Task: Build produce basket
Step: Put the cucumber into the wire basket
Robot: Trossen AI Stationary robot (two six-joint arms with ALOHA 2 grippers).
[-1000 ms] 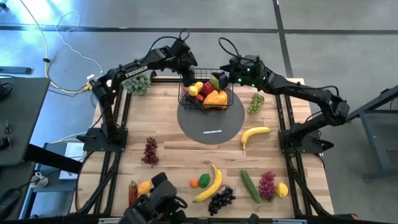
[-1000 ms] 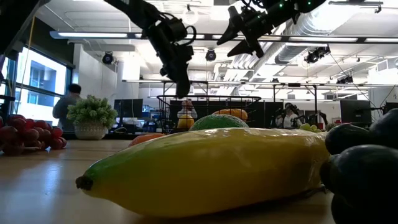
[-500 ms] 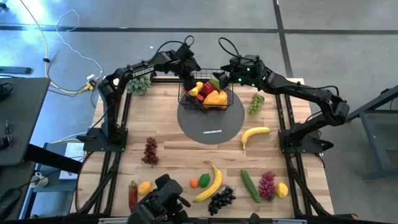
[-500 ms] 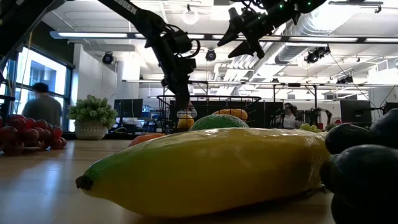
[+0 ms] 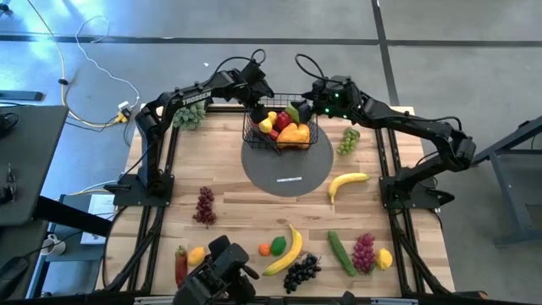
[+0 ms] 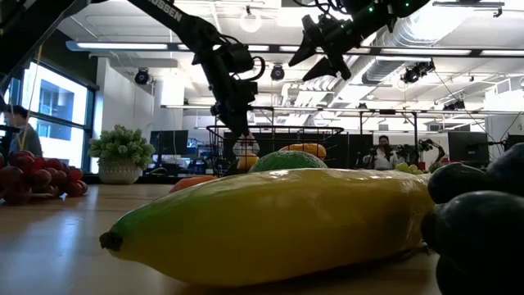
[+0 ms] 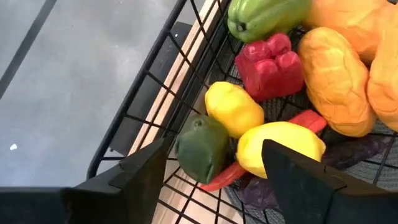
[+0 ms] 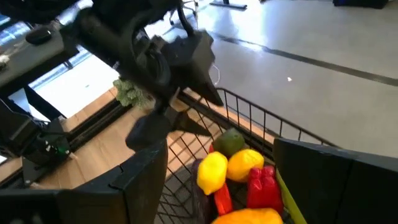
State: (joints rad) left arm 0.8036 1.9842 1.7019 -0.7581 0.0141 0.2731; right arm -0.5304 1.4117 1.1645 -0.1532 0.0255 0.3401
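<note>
The black wire basket (image 5: 248,129) stands on the grey round mat (image 5: 288,174) at the table's far middle. It holds produce: lemons (image 7: 234,109), a red pepper (image 7: 268,64), a small green fruit (image 7: 202,148) and orange pieces (image 5: 295,134). My left gripper (image 7: 214,168) hangs open just over the basket's far left corner, its fingers on either side of the green fruit without touching it. My right gripper (image 8: 233,180) stands open above the basket's far right side, with nothing between its fingers.
Loose produce lies on the wood: green grapes (image 5: 348,140), a banana (image 5: 348,180), red grapes (image 5: 204,205), and along the near edge a banana (image 5: 288,250), black grapes (image 5: 301,271), a cucumber (image 5: 341,252) and a lemon (image 5: 384,258). A leafy bunch (image 5: 188,113) sits far left.
My left gripper has come down toward the basket's far left corner, tipping a little steeper. People in the room behind have walked.
</note>
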